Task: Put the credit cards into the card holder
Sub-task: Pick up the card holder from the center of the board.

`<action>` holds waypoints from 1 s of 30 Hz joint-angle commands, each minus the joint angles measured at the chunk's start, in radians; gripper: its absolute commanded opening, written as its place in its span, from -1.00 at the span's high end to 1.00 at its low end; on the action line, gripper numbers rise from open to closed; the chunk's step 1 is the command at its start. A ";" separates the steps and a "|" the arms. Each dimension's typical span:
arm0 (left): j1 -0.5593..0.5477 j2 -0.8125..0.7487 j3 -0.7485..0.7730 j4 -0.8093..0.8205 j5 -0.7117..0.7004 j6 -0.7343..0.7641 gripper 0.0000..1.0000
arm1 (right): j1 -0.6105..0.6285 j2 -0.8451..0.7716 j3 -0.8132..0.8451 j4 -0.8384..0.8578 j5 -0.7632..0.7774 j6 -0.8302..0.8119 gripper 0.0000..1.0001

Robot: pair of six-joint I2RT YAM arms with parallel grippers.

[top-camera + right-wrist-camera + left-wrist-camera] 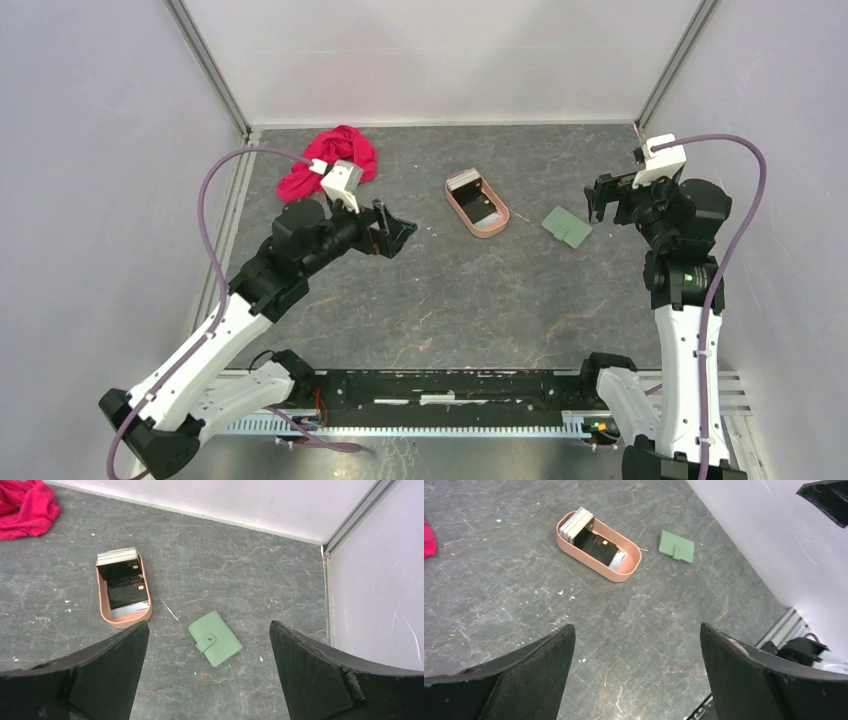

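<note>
The credit cards (476, 198) lie stacked in a pinkish-tan oval tray (487, 234) at the table's middle back: dark ones on top, pale ones standing at one end. From the wrists the cards (596, 547) (122, 582) show clearly. The sage-green card holder (567, 227) lies closed and snapped flat on the table, right of the tray. My left gripper (398, 232) hovers open left of the tray, nothing between its fingers. My right gripper (598, 200) is open too, hanging just right of the card holder (215, 638), which shows between its fingers.
A crumpled red cloth (335, 160) lies at the back left, behind the left arm. White walls with metal corner posts enclose the grey marbled table on three sides. The tray's rim (596, 566) (125, 622) stands a little above the table.
</note>
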 commanded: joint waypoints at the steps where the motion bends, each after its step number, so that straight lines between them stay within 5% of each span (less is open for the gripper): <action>1: 0.003 -0.085 -0.039 0.064 0.044 -0.076 -0.99 | -0.005 -0.031 0.020 0.038 -0.047 0.046 -0.96; 11: 0.004 -0.164 -0.126 0.181 0.087 -0.178 -1.00 | -0.007 -0.012 -0.018 0.131 -0.241 0.057 -0.96; 14: 0.004 -0.190 -0.192 0.290 0.116 -0.239 -1.00 | -0.004 -0.001 -0.074 0.148 -0.613 -0.218 -0.96; 16: 0.004 -0.192 -0.225 0.345 0.130 -0.271 -1.00 | 0.005 0.011 -0.091 0.105 -0.674 -0.337 -0.96; 24: 0.004 -0.076 -0.270 0.368 0.133 -0.246 -1.00 | 0.107 0.184 -0.086 -0.015 -0.493 -0.581 -0.96; 30: 0.006 0.014 -0.290 0.381 0.129 -0.218 -1.00 | 0.187 0.363 -0.063 0.087 -0.228 -0.443 -0.96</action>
